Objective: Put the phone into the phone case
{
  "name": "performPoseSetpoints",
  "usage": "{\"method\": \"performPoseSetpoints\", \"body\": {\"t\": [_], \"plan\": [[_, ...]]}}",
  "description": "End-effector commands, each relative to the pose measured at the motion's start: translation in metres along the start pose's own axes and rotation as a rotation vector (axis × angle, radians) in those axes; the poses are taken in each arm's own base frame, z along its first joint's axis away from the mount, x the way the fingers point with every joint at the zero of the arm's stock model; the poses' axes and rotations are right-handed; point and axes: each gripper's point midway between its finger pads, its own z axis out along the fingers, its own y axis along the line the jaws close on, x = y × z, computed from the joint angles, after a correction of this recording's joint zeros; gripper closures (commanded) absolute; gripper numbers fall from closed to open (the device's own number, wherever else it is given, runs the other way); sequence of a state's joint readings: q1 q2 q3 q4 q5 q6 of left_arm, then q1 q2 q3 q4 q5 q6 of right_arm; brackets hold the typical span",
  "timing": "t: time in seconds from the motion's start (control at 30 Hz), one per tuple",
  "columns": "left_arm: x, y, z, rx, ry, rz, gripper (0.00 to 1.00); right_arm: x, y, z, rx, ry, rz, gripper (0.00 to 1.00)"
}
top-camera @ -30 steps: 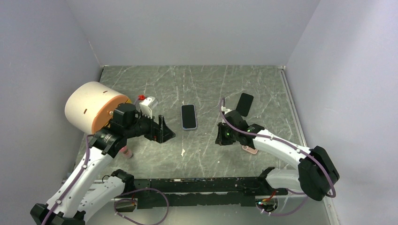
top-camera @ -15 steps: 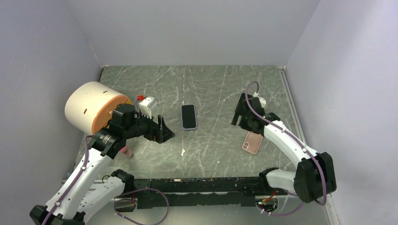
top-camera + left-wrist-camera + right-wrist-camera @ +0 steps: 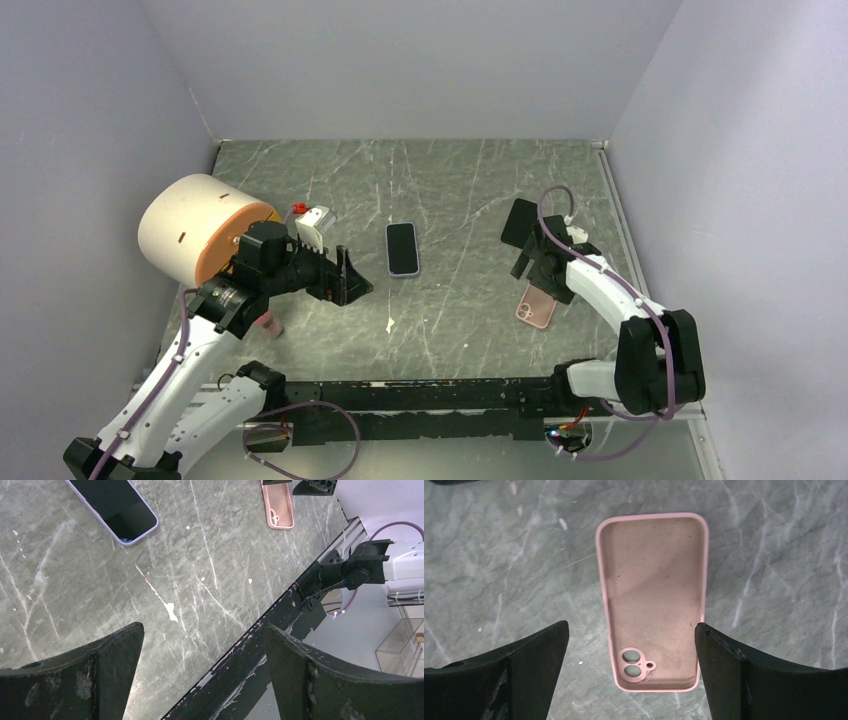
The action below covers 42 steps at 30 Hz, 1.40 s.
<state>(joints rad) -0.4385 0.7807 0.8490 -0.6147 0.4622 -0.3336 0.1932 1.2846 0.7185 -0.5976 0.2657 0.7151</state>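
Observation:
The phone lies flat, dark screen up, with a pale lilac edge, in the middle of the table; its lower end also shows in the left wrist view. The pink phone case lies open side up at the right, its camera holes at the near end. My right gripper hangs over the case, open, its fingers either side of the case's camera end without touching it. My left gripper is open and empty left of the phone, above bare table.
A white and orange cylinder stands at the left, with a small white and red device beside it. A black flat object lies just beyond the right gripper. The black rail runs along the near edge. Walls close in left, back and right.
My right gripper has swung from the middle of the table to the right, over the pink case, and has opened. The left arm and the phone have not moved.

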Motion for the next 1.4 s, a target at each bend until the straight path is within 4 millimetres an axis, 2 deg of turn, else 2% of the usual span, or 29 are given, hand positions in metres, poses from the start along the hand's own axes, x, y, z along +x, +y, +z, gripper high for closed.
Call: {"method": "performPoseSetpoints", "body": {"t": [0.0, 0.37, 0.53, 0.67, 0.8, 0.9, 1.03, 1.2, 1.37], "plan": [[-0.014, -0.006, -0.005, 0.01, -0.039, 0.046, 0.06, -0.006, -0.014, 0.01, 0.059, -0.02, 0.026, 0.01], [-0.014, -0.006, -0.005, 0.008, -0.038, 0.046, 0.06, -0.002, -0.021, 0.025, 0.071, 0.014, 0.014, 0.01], [-0.014, -0.006, -0.005, 0.006, -0.041, 0.047, 0.06, 0.002, -0.017, 0.032, 0.049, 0.039, -0.017, 0.02], [-0.014, -0.005, -0.005, 0.006, -0.039, 0.045, 0.06, 0.005, -0.007, 0.033, -0.012, 0.056, -0.05, 0.06], [-0.014, -0.006, -0.004, 0.009, -0.036, 0.047, 0.06, 0.006, 0.005, 0.03, -0.085, 0.065, -0.082, 0.16], [-0.014, -0.006, -0.004, 0.009, -0.035, 0.047, 0.06, 0.012, 0.017, 0.026, -0.163, 0.088, -0.101, 0.25], [-0.014, -0.005, -0.004, 0.009, -0.038, 0.046, 0.06, 0.023, 0.042, 0.011, -0.257, 0.093, -0.168, 0.31], [-0.014, -0.005, -0.003, 0.007, -0.035, 0.045, 0.06, 0.049, 0.091, -0.021, -0.385, 0.062, -0.425, 0.32], [-0.021, 0.003, -0.012, -0.064, -0.082, 0.037, 0.06, 0.063, 0.134, -0.048, -0.531, 0.012, -0.668, 0.32]]}}
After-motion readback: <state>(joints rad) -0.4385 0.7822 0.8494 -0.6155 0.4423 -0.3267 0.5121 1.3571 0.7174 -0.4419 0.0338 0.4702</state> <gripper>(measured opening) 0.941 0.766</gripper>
